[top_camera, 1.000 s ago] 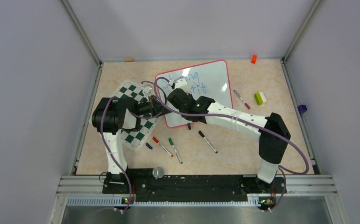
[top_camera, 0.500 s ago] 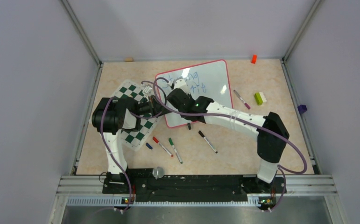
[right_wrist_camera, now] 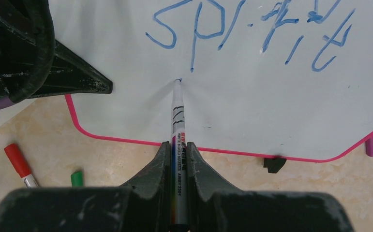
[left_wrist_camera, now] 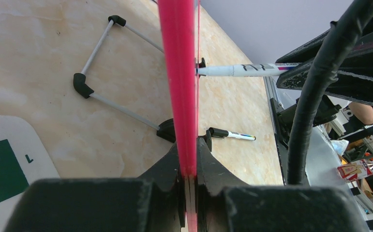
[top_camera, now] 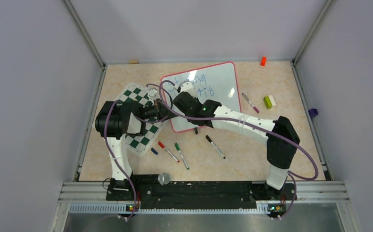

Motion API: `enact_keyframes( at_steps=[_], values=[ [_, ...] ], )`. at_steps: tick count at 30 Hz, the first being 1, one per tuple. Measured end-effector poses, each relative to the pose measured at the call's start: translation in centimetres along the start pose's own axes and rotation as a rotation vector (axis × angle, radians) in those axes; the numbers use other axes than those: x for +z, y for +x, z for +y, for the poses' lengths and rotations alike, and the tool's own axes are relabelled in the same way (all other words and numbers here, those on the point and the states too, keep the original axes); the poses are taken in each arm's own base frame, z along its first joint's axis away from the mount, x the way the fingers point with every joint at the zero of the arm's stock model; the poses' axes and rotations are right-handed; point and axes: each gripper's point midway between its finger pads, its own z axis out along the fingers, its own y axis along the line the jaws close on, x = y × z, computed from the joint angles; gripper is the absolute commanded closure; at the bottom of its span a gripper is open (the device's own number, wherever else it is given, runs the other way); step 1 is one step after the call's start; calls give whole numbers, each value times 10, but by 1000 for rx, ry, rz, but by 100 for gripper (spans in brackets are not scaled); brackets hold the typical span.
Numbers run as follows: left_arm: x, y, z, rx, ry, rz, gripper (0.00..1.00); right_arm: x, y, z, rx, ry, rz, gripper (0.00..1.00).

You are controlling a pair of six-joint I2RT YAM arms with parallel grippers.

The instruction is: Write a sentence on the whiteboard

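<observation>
Top: whiteboard (top_camera: 223, 84) at far centre, left edge beside chessboard mat (top_camera: 137, 141); open tabletop (top_camera: 242, 159) right and near. Sentence (top_camera: 197, 77) partly hidden by the arm, probably two lines.

Left wrist: left gripper (left_wrist_camera: 188, 176) clamped on board's pink frame.

Right wrist: right gripper (right_wrist_camera: 178, 159) closed on marker (right_wrist_camera: 177, 111), tip touching board below "spirit".

The glossy white rectangular whiteboard (top_camera: 225, 82) has a red-pink frame and bears blue handwritten words (right_wrist_camera: 270, 31); left of it, a green-and-white checkered mat (top_camera: 141, 137) lies on the mottled beige tabletop (top_camera: 252, 154).
</observation>
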Motion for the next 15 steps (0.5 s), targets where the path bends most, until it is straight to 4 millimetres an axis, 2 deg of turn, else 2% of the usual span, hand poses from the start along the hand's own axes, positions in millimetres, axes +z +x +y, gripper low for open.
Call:
enact_keyframes(
  at_steps=[11, 15],
  values=[
    [0, 0, 0, 0, -1, -1, 100, 0, 19, 0, -6, -17, 34, 100],
    [0, 0, 0, -1, -1, -1, 100, 0, 19, -1, -4, -16, 35, 100]
  ],
)
